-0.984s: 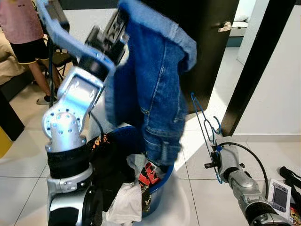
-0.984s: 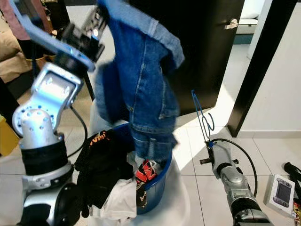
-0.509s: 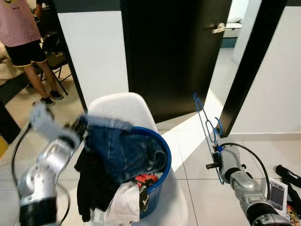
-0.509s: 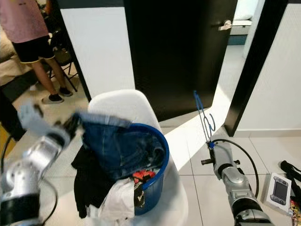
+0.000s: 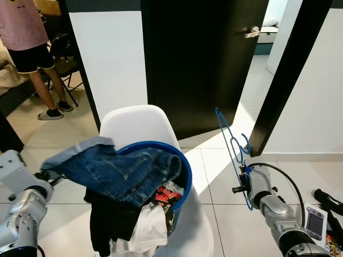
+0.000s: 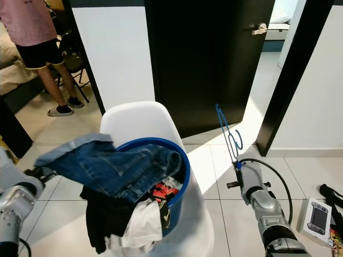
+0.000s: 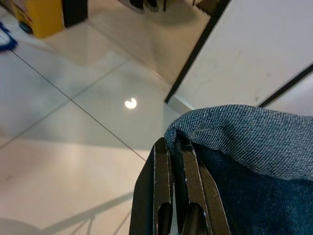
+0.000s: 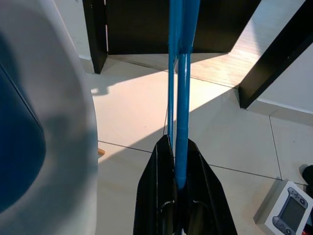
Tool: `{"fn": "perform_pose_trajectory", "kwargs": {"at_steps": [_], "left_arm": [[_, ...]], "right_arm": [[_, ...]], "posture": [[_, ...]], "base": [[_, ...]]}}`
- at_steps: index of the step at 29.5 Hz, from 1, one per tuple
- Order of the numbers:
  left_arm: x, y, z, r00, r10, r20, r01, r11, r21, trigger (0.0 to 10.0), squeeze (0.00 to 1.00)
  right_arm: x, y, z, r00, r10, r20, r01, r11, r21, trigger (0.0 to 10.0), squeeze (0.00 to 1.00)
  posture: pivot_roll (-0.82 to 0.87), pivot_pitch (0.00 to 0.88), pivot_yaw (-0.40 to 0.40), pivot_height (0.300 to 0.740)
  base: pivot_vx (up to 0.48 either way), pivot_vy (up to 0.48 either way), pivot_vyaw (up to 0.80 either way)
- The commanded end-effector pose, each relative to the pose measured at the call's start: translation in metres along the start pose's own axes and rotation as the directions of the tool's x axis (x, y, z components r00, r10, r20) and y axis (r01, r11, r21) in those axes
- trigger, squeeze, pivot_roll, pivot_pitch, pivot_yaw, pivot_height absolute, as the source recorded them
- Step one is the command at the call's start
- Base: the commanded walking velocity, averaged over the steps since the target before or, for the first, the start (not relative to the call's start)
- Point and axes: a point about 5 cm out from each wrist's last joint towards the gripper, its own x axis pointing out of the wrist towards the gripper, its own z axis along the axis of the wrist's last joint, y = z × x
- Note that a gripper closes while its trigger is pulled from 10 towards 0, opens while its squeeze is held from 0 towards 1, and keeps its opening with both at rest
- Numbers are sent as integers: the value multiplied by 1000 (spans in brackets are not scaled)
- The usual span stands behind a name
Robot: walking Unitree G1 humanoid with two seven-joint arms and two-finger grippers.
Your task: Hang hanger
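White chair (image 5: 140,124) stands mid-floor carrying a blue basket (image 5: 185,176) heaped with clothes; the basket rim sits near the seat's front edge. Jeans (image 5: 115,171) drape over the basket's left rim and reach out past the chair edge to the left, hem end held off the floor. Open tiled floor (image 5: 222,214) lies to the right of the chair, bounded by a black door (image 5: 198,59) behind and a black door frame (image 5: 281,80) further right. A person (image 5: 29,48) stands at far left, well apart from the chair. A handheld console (image 5: 312,222) lies on the tiles at lower right.

Left pincer (image 7: 177,161): low at the left of the chair, fingers clenched on a folded edge of the jeans, denim pinched between the pads.

Right pincer (image 8: 177,161): arm extended forward over the open floor right of the chair, fingers clenched on the lower bar of the blue hanger (image 5: 231,144). Hanger stands upright above the wrist, one shoulder end uppermost, hook out to the right, clear of chair and door frame.
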Motion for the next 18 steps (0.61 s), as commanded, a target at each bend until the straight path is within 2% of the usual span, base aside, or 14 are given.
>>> {"fn": "perform_pose_trajectory", "kwargs": {"at_steps": [1,2,4,6,7,8,10,11,14,16,18], "left_arm": [[0,15,37,985,68,161,-66,998,-20,0,0],[0,15,37,985,68,161,-66,998,-20,0,0],[-4,12,75,958,38,285,-15,996,-83,0,0],[-4,12,75,958,38,285,-15,996,-83,0,0],[-6,9,88,947,16,322,17,995,-101,0,0],[-6,9,88,947,16,322,17,995,-101,0,0],[-11,-3,104,925,-54,375,116,983,-144,0,0],[-11,-3,104,925,-54,375,116,983,-144,0,0],[-19,-20,118,900,-123,419,222,955,-197,0,0],[-23,-31,124,879,-185,440,285,943,-171,0,0],[-24,-37,122,873,-221,435,317,934,-163,0,0]], "right_arm": [[-1,1,-3,1000,8,-11,-8,1000,4,10000,0],[-1,1,-3,1000,8,-11,-8,1000,4,10000,0],[-1,0,-3,1000,6,-11,-6,1000,3,10000,0],[-1,0,-3,1000,6,-11,-6,1000,3,10000,0],[-1,0,-2,1000,7,-11,-7,1000,2,10000,0],[-1,0,-2,1000,7,-11,-7,1000,2,10000,0],[1,1,0,1000,12,-7,-12,1000,1,10000,0],[1,1,0,1000,12,-7,-12,1000,1,10000,0],[2,2,1,1000,17,-7,-17,1000,-1,10000,0],[1,2,1,1000,21,-11,-21,1000,-7,10000,0],[2,2,1,1000,23,-13,-23,1000,-11,10000,0]], "posture": [[-15,0,15,740],[-15,0,15,740],[-4,0,4,740],[-4,0,4,740],[-3,0,4,740],[-3,0,4,740],[-2,0,2,740],[-2,0,2,740],[8,0,-12,740],[8,0,-12,740],[8,0,-12,740]], "base": [[0,0,0],[0,0,0],[0,0,0],[0,0,0],[0,0,0],[0,0,0],[0,0,0],[0,0,0],[0,0,0],[0,0,0],[0,0,0]]}}
